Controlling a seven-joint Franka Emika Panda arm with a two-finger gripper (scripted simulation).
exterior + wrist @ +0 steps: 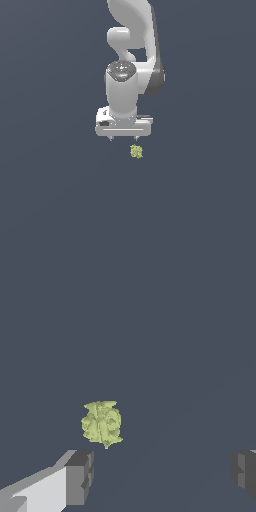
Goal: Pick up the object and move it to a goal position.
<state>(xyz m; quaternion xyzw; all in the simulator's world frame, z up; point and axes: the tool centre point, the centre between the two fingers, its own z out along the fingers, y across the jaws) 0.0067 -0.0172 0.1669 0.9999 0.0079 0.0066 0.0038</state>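
Yellow-green lump (136, 151), the object I have to carry to a goal position, lies alone on the dark floor (50, 200), just beyond the tips of my white gripper (123, 138) and a little toward the exterior view's right of its middle. I have the jaws spread wide and holding nothing: the wrist view shows one grey pad (80, 476) near the lump (102, 423) and the other pad (244, 473) far across the frame, with bare floor between them.

I judge the step in hand to be the approach, and doing it well means centring first. The lump sits off to one pad's side and not midway, so I would slide the hand sideways until it lies between the pads, then go straight down, then close gently. It is small and knobbly, so I expect a poor grip if only one bump is caught; a pad landing on top could knock it away.

Seen from outside, the arm (132, 30) hangs down over the floor and the hand's body hides most of the fingers, so only two short tips show and the gap is hard to read. The wrist view supplies that gap and the lump's mottled, ragged surface. Neither view shows a goal marker, and I cannot tell height above the floor from either.
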